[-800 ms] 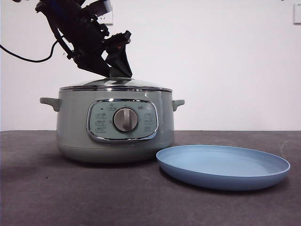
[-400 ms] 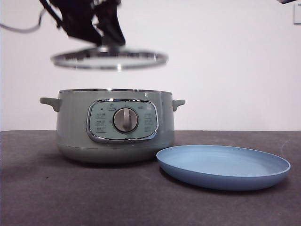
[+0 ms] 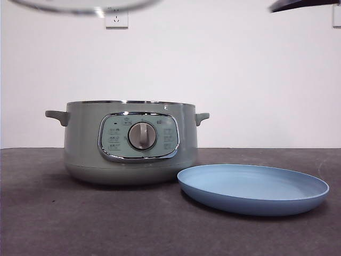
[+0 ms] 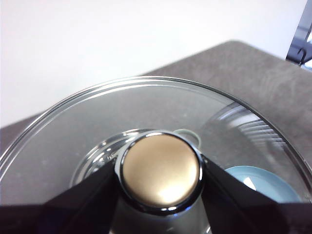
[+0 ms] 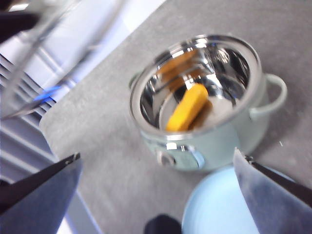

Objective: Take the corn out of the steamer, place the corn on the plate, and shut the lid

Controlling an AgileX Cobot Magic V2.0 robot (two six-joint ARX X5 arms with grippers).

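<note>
The lid [image 4: 146, 146] is gripped by its knob [image 4: 161, 170] in the left gripper [image 4: 160, 178], at the front view's top left. The corn [image 5: 187, 108] lies inside the open steamer [image 3: 130, 141]. The right gripper [image 5: 156, 185] is spread wide above the plate [image 3: 253, 189].

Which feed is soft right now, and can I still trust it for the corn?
Right wrist view is motion-blurred throughout, yet the corn reads clearly inside the steamer. Left wrist view is sharp on the lid knob, with glare streaks across the glass. Front view is crisp, but only the lid's rim shows at its top edge.
</note>
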